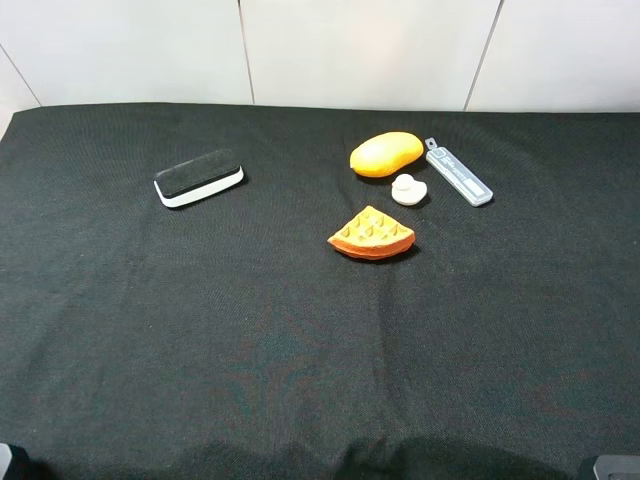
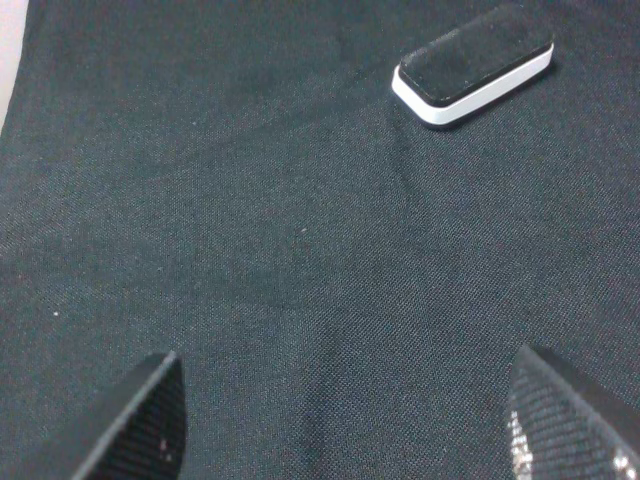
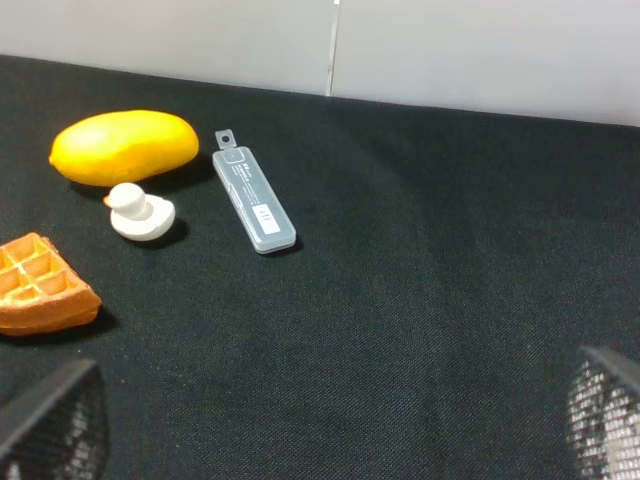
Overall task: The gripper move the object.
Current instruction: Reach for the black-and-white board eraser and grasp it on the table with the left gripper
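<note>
I read the left gripper [image 2: 350, 425] as fingers spread wide, empty; the right gripper [image 3: 330, 420] is the same. The eraser [image 1: 199, 178] lies flat on the black cloth [image 1: 200, 330], ahead of the left gripper and well apart from the waffle wedge [image 1: 371, 235] and a white figure [image 1: 408, 189], possibly a duck.

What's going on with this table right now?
Nothing is being held yet. The left gripper is open and pointed toward the whiteboard eraser, which lies alone on the black cloth with bare cloth between them. The right gripper is open too, facing a mango, a small white toy duck, a grey utility knife and a waffle wedge.
</note>
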Controlling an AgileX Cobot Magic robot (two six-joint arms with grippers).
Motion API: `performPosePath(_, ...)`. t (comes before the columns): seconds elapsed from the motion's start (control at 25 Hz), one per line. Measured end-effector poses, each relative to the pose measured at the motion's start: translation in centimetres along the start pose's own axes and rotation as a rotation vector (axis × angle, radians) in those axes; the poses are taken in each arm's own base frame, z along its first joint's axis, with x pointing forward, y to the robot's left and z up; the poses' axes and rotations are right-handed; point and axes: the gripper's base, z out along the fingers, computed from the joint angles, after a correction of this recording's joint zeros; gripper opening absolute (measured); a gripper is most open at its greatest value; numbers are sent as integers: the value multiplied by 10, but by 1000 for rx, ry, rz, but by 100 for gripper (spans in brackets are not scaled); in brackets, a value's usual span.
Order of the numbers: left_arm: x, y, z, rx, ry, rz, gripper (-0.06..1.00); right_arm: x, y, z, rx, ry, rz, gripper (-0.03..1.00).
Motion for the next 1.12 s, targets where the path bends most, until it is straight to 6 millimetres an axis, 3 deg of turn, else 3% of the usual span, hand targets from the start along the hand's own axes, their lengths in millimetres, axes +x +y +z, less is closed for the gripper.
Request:
performPosePath(0.84,-1,0,1,0,7,0,71,0,0,0,0,0,0,69)
performPosePath(1.12,-21,4,20,-29,147,21,71,0,0,0,0,0,0,69)
